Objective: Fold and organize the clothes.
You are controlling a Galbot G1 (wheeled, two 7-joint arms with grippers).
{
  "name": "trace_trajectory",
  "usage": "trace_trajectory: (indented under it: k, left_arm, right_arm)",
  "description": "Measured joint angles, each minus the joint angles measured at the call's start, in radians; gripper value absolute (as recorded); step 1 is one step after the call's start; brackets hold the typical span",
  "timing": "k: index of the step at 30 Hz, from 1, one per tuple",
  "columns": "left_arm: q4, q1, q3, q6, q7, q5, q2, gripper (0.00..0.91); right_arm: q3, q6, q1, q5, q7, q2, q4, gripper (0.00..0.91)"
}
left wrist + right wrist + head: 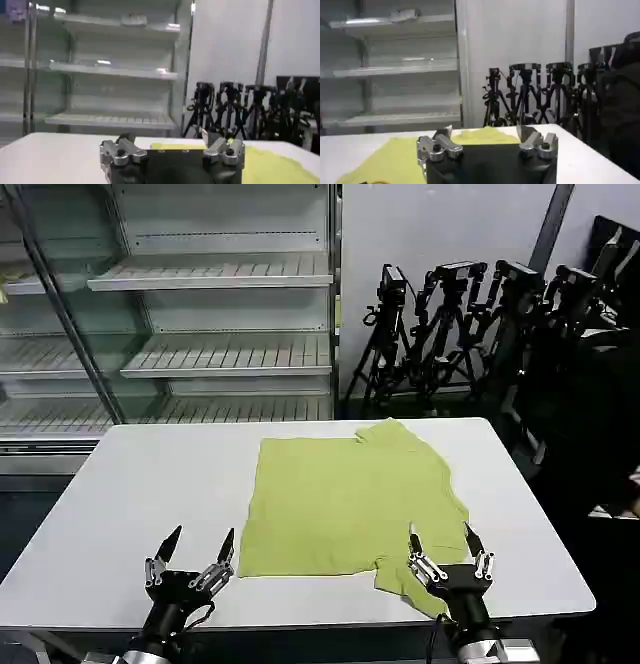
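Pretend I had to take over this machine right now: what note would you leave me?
Left hand: open, holding nothing, over bare table near the front edge, just left of the shirt.
Right hand: open, holding nothing, above the shirt's front right corner.
The lime yellow-green short-sleeved cotton T-shirt lies spread on the white rectangular table, right of centre, one sleeve bunched at the front right and the far edge slightly rumpled.
Done: shirt laid out mostly flat.
Left: all the folding and tidying; no fold looks started.
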Motion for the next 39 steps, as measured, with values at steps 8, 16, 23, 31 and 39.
trace_trajectory:
  k: [8, 16, 23, 31, 39]
  left_arm:
    - [0.025, -0.016, 0.006, 0.114, 0.0, 0.021, 0.025, 0.907]
    - [0.062, -0.043, 0.022, 0.22, -0.012, 0.022, 0.046, 0.907]
    - [0.083, -0.085, 0.044, 0.295, -0.031, -0.006, 0.058, 0.907]
    - [0.109, -0.136, 0.07, 0.336, -0.043, -0.065, 0.07, 0.907]
    - [0.149, -0.183, 0.105, 0.358, -0.049, -0.088, 0.074, 0.877]
  right_arm:
    - [0.001, -0.061, -0.026, -0.023, 0.016, -0.007, -0.017, 0.907]
    - [-0.004, -0.149, -0.047, -0.033, 0.034, 0.003, -0.052, 0.907]
    - [-0.003, -0.189, -0.055, -0.039, 0.049, 0.013, -0.072, 0.907]
    - [-0.007, -0.208, -0.044, -0.04, 0.064, 0.027, -0.092, 0.907]
    - [-0.031, -0.224, -0.051, -0.038, 0.076, 0.044, -0.108, 0.907]
